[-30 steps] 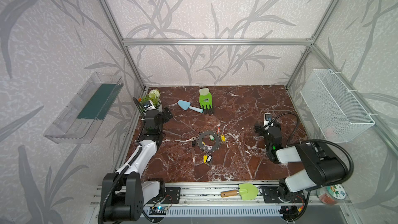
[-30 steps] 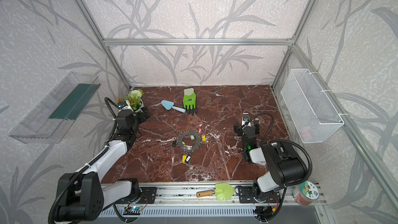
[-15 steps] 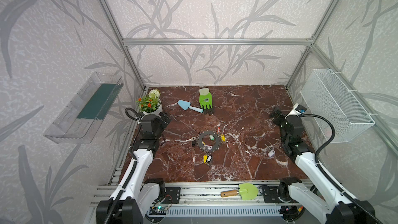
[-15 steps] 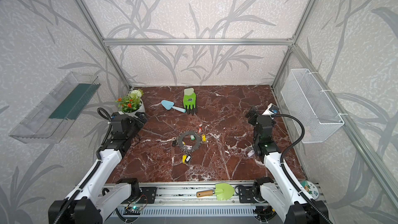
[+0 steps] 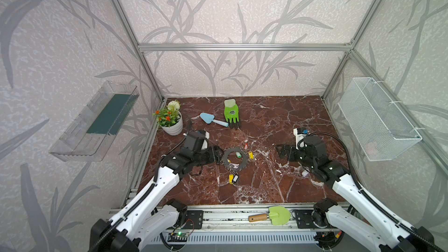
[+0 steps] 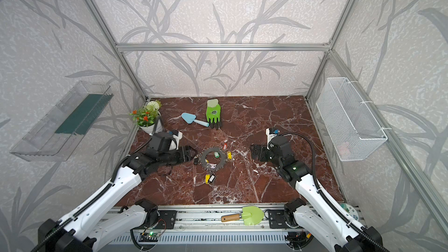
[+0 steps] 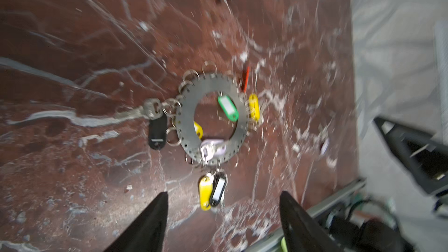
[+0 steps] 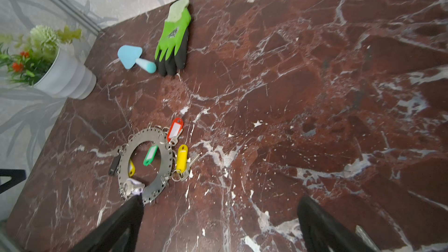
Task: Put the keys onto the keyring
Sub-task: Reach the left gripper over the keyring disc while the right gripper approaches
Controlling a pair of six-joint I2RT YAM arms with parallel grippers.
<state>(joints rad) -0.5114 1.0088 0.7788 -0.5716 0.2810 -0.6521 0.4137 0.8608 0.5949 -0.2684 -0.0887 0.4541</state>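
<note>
My left jaws stand apart, empty, the keyring (keys on its rim) just ahead; my right jaws gape wide.

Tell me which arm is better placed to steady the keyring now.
Left. The left gripper sits above and just short of the keyring, jaws apart and empty; the right gripper, also open, stands clearly farther from it.

From where I sit, the keyring looks like matt grey metal, the keys have shiny plastic tags, and the table is glossy red marble.
</note>
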